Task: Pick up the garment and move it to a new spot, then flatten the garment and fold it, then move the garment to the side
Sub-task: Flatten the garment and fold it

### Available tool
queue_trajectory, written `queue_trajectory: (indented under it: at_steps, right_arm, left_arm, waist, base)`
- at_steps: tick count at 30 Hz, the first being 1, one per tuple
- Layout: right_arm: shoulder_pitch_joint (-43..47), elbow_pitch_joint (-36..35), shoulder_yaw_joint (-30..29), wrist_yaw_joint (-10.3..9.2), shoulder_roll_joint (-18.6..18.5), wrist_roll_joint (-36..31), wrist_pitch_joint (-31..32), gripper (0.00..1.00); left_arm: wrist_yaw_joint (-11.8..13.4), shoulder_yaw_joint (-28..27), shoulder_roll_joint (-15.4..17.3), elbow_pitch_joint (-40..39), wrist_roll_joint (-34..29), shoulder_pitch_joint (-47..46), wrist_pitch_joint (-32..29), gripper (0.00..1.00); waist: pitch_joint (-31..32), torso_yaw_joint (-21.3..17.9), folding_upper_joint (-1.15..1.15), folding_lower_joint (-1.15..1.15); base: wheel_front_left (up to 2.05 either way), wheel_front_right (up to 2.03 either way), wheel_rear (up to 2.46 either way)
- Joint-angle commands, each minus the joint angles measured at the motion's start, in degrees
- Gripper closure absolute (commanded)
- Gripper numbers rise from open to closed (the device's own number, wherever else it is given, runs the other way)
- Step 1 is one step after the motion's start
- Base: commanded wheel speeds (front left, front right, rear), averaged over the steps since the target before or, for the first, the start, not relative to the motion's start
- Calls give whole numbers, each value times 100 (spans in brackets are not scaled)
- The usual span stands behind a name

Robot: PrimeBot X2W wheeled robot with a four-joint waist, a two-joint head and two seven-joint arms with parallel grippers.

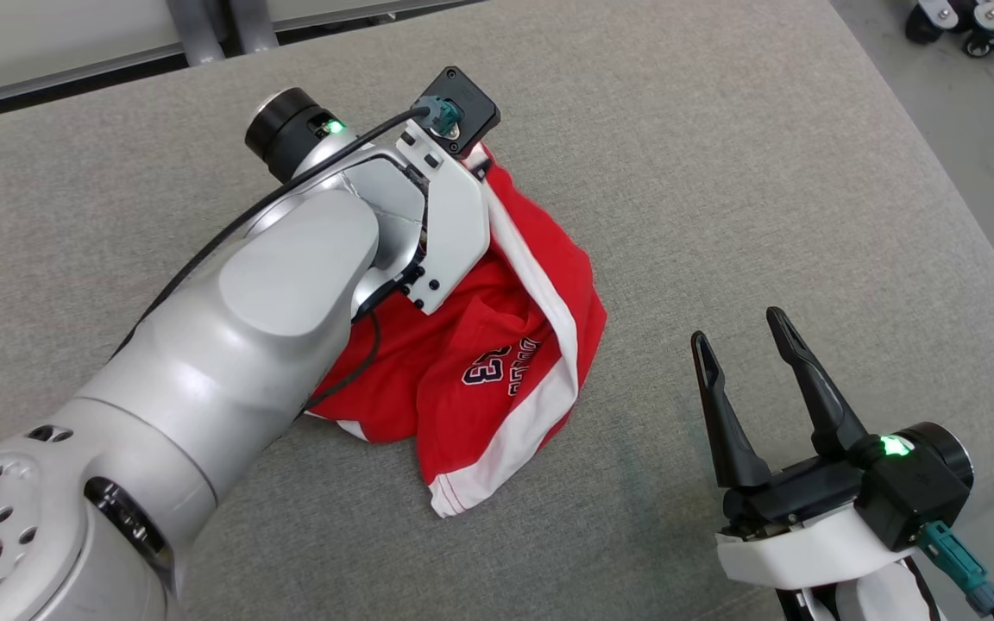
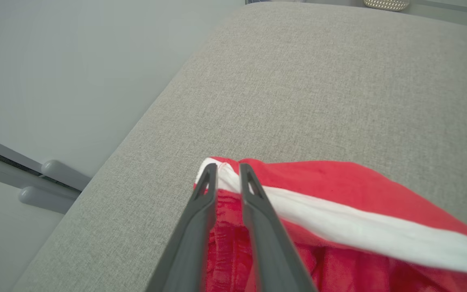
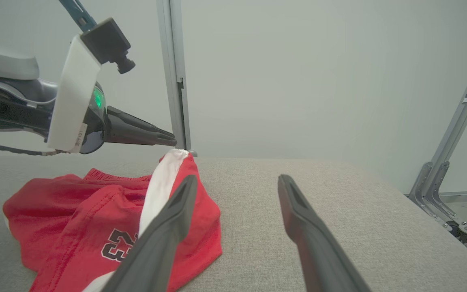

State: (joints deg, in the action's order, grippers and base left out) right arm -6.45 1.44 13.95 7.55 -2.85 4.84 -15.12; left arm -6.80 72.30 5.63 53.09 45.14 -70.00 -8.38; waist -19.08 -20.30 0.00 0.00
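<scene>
fig. 1. my left gripper (image 2: 228,172) is partly open just above the garment (image 1: 497,362): in the left wrist view its two dark fingers stand almost together, with the far end of the white stripe (image 2: 339,227) visible between their tips. in the right wrist view that same corner of cloth rises to a small peak just under the left gripper's tips, while the rest of the cloth lies on the grey padded surface (image 1: 721,172).

the garment, red with white side bands, sits crumpled near the middle of the surface, partly beneath my left forearm. the number 23 (image 1: 488,366), dark with a pale outline, is readable on an upturned fold; the lettering (image 1: 525,366) beside it is creased and cannot be read. a small sticker (image 3: 80,138) on my left wrist bracket is too fine to make out.

my right gripper (image 1: 739,326) is released, fingers spread wide, near and to the right of the garment, touching nothing.
</scene>
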Motion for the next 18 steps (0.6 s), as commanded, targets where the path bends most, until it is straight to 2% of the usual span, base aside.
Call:
queue_trajectory:
  at_steps: [1,9,13,17,18]
  right_arm:
    - [11,19,-31,-12,-11,11,-5,0]
    - [-12,22,1,-12,-8,49,-5,0]
    - [-52,-4,-5,-12,-7,105,-4,0]
    - [-55,-18,-8,-12,-7,173,-4,0]
    - [-55,-19,-4,-12,-7,178,-4,0]
  left_arm:
    - [-13,-2,-52,75,33,-153,-43,0]
    - [-68,53,-167,467,374,-277,-804,0]
    - [-61,92,-85,359,511,-149,-1409,0]
    - [-61,113,58,152,475,-40,-1732,0]
    - [-61,116,90,86,424,-26,-1739,70]
  waist:
    - [-55,-58,0,0]
    - [-298,-382,0,0]
    - [-404,-516,0,0]
    - [-464,-573,0,0]
    - [-472,-578,0,0]
  base:
    - [0,0,0]
    - [0,0,0]
    - [0,0,0]
    - [0,0,0]
    - [0,0,0]
